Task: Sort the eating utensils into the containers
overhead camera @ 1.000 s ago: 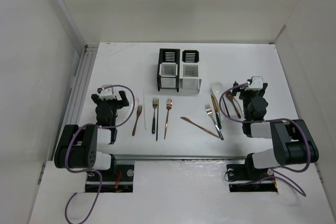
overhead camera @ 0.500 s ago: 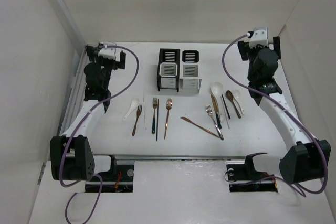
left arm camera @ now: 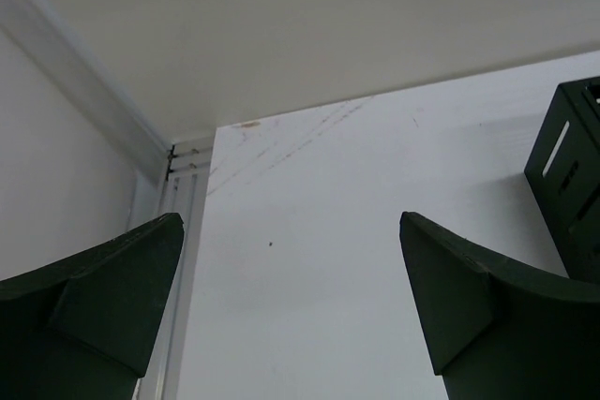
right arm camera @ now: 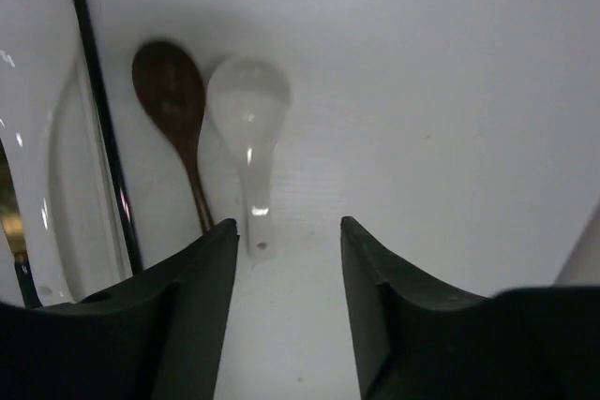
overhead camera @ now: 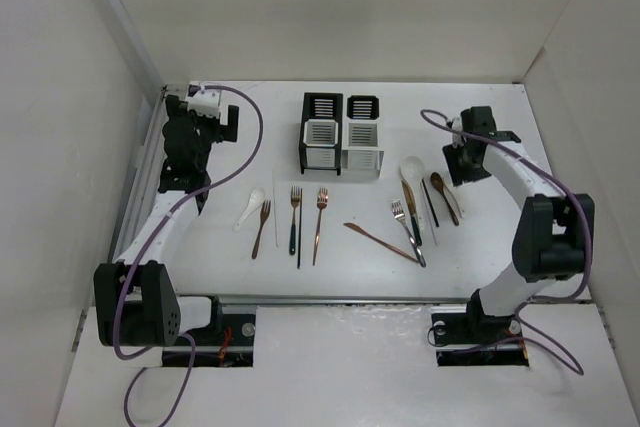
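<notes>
The eating utensils lie in a row across the table's middle: a white spoon [overhead camera: 247,209], copper forks [overhead camera: 319,222], a silver fork [overhead camera: 295,215], a copper knife [overhead camera: 380,241], a dark-handled knife [overhead camera: 410,209] and a black chopstick [overhead camera: 430,202]. The black holder [overhead camera: 321,109] and white holder [overhead camera: 363,147] stand side by side at the back. My right gripper [overhead camera: 458,165] is open and empty, low over a small white spoon [right arm camera: 247,110] beside a brown spoon [right arm camera: 170,81]. My left gripper [overhead camera: 193,127] is open and empty, raised at the far left.
A metal rail [overhead camera: 150,167] runs along the table's left edge, also in the left wrist view [left arm camera: 187,194]. White walls close in the back and both sides. The black holder's corner [left arm camera: 572,175] shows at the right edge of the left wrist view.
Both arms rose from folded poses near their bases. The right arm then swung down from high at the back right to low over the spoons. The left arm holds its raised pose.
</notes>
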`<move>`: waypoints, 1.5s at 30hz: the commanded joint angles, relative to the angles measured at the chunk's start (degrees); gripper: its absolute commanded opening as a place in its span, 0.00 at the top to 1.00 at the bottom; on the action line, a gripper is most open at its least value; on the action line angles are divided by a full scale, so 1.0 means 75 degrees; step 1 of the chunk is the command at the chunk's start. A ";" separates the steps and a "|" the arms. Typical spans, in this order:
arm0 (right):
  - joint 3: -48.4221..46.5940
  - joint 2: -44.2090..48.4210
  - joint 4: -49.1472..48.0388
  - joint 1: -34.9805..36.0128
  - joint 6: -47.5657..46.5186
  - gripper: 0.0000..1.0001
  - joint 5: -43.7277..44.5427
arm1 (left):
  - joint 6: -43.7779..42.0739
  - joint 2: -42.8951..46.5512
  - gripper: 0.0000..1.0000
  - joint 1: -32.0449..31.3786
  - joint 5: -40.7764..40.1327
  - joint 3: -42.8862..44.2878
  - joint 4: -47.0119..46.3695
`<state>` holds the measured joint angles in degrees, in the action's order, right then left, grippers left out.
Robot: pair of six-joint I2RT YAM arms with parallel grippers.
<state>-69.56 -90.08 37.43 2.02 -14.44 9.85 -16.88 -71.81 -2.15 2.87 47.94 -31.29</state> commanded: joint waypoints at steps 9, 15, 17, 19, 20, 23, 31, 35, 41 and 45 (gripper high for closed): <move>0.0450 -0.0680 0.0869 -0.0035 0.1116 0.53 -0.0354 | 0.0423 0.0364 0.00 -0.0006 0.0109 -0.0368 0.0012; 0.0158 -0.1147 0.0939 -0.0117 0.1116 0.55 -0.0200 | 0.0599 0.0434 0.00 -0.0006 0.0203 -0.0521 0.0012; 0.0053 -0.1301 0.1009 -0.0199 0.1047 0.56 -0.0200 | 0.0599 0.0434 0.00 -0.0006 0.0203 -0.0521 0.0012; -0.0053 -0.1488 0.1009 -0.0199 0.0964 0.56 -0.0200 | 0.0599 0.0434 0.00 -0.0006 0.0273 -0.0592 0.0012; -0.0135 -0.1489 0.1009 -0.0199 0.0964 0.56 -0.0200 | 0.0599 0.0434 0.00 -0.0006 0.0273 -0.0592 0.0012; -0.0310 -0.1851 0.0916 -0.0199 0.0788 0.56 -0.0386 | 0.0599 0.0434 0.00 -0.0006 0.0273 -0.0662 0.0012; -0.0405 -0.2426 0.0845 -0.0199 0.0648 0.64 -0.0388 | 0.0505 0.0434 0.00 -0.0006 0.0273 -0.0662 0.0012; -0.0405 -0.2426 0.0845 -0.0199 0.0578 0.92 -0.0223 | 0.0423 0.0434 0.00 -0.0006 0.0273 -0.0592 0.0012; -0.0475 -0.2216 0.0693 -0.0199 0.0577 1.00 0.0186 | 0.0354 0.0434 0.00 -0.0006 0.0273 -0.0592 0.0012; -0.0709 -0.1374 0.0179 -0.0199 0.0869 1.00 0.0281 | 0.0353 0.0365 0.00 -0.0006 0.0273 -0.0522 0.0163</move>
<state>-71.64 -106.28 43.35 0.75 -9.34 9.85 -13.63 -70.72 -2.15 4.29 43.46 -28.88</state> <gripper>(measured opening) 0.198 0.996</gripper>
